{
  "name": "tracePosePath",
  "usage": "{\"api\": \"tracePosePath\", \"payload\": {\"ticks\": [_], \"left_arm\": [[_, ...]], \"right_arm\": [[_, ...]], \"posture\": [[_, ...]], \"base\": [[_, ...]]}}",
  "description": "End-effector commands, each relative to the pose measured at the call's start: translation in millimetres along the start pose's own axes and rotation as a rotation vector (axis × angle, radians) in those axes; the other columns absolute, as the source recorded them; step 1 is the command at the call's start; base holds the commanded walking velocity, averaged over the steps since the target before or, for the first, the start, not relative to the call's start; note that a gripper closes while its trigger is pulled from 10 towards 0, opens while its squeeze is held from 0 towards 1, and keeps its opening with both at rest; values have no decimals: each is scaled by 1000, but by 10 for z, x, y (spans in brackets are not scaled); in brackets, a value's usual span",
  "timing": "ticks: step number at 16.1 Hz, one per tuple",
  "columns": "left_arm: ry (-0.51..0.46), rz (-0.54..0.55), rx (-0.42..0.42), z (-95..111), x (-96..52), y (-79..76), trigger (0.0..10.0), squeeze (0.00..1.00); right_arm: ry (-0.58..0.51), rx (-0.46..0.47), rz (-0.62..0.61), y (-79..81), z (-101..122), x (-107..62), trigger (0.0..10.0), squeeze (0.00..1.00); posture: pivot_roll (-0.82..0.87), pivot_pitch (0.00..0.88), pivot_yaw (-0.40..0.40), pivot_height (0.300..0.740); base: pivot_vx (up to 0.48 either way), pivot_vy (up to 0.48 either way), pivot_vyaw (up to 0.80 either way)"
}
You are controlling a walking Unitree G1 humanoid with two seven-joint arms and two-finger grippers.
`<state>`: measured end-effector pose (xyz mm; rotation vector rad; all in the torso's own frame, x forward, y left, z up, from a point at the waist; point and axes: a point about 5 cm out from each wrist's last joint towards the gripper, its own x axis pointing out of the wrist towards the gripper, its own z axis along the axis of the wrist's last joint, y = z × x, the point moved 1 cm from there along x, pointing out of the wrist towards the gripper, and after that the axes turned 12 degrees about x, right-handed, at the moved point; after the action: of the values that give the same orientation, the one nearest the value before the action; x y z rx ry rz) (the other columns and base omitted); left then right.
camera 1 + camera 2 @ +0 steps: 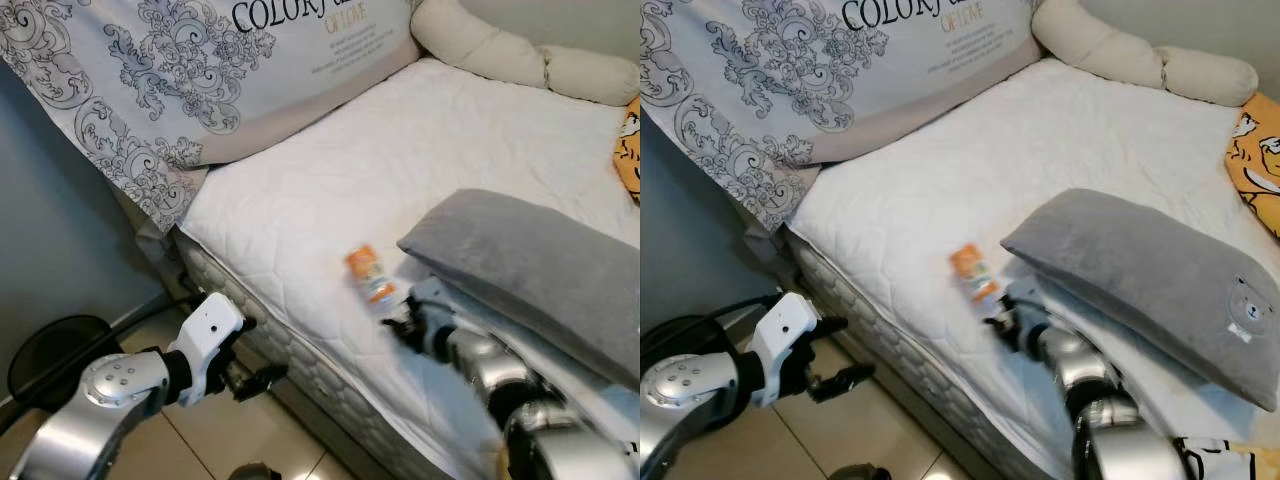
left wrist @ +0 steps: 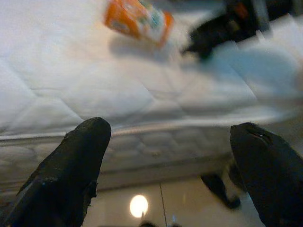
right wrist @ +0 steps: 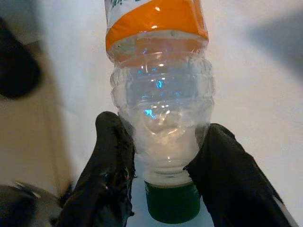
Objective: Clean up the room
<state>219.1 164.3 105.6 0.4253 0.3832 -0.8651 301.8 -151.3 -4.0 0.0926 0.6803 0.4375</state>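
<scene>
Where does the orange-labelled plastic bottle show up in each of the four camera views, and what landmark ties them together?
Left eye view: bottle held over the white mattress by the right gripper.
Right eye view: bottle held beside the grey pillow.
Left wrist view: bottle over the mattress, beyond the left gripper.
Right wrist view: bottle between the black fingers, green cap nearest.
Shared landmark: the quilted white mattress.

A clear plastic bottle with orange label and green cap is held, seemingly empty, by the right gripper over the white mattress near its front edge.
</scene>
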Motion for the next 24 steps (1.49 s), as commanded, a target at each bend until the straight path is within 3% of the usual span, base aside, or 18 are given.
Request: {"api": "tracePosePath", "payload": {"ticks": [1, 2, 3, 4, 8, 12, 15, 16, 17, 20, 24], "left_arm": [[-34, 104, -28, 8, -14, 52, 10000, 0], [-86, 173, -79, 53, 0, 57, 10000, 0], [-116, 281, -134, 65, 10, 90, 10000, 0], [-119, 368, -158, 37, 6, 97, 10000, 0], [-115, 498, -136, 30, 24, 167, 10000, 0], [-60, 566, -122, -53, 29, 199, 10000, 0], [-60, 600, -131, -60, -25, 257, 10000, 0], [-47, 618, -96, -50, -29, 308, 10000, 0], [-60, 618, -116, -40, -22, 321, 10000, 0], [-51, 609, -123, -43, 18, 318, 10000, 0], [-61, 592, -124, -14, 61, 305, 10000, 0]], "right_arm": [[-115, -21, 44, 81, 153, -35, 0, 0], [-165, -16, 50, 140, 173, -85, 0, 0], [-243, 34, 46, 233, 205, -179, 3451, 0], [-307, 70, 70, 375, 205, -309, 10000, 0], [-435, 109, 57, 620, 219, -517, 10000, 0], [-418, 155, 6, 761, 229, -583, 10000, 0], [-430, 201, -23, 720, 291, -579, 10000, 0], [-464, 264, -86, 646, 340, -598, 10000, 0], [-475, 296, -88, 626, 364, -614, 10000, 0], [-467, 269, -128, 560, 342, -679, 10000, 0], [-400, 237, -76, 650, 335, -640, 10000, 0]], "posture": [[95, 0, 17, 740], [77, 0, 19, 740], [63, 0, 20, 740], [48, 0, 19, 740], [18, 0, 16, 740], [32, 0, 14, 740], [50, 0, 4, 740], [42, 0, 8, 740], [35, 0, 18, 740], [16, 0, 25, 740], [24, 0, 13, 740]], "base": [[0, 0, 0], [0, 0, 0], [0, 0, 0], [0, 0, 0], [0, 0, 400], [0, 0, 800], [0, 0, 800], [0, 0, 800], [0, 0, 800], [0, 0, 800], [0, 0, 800]]}}
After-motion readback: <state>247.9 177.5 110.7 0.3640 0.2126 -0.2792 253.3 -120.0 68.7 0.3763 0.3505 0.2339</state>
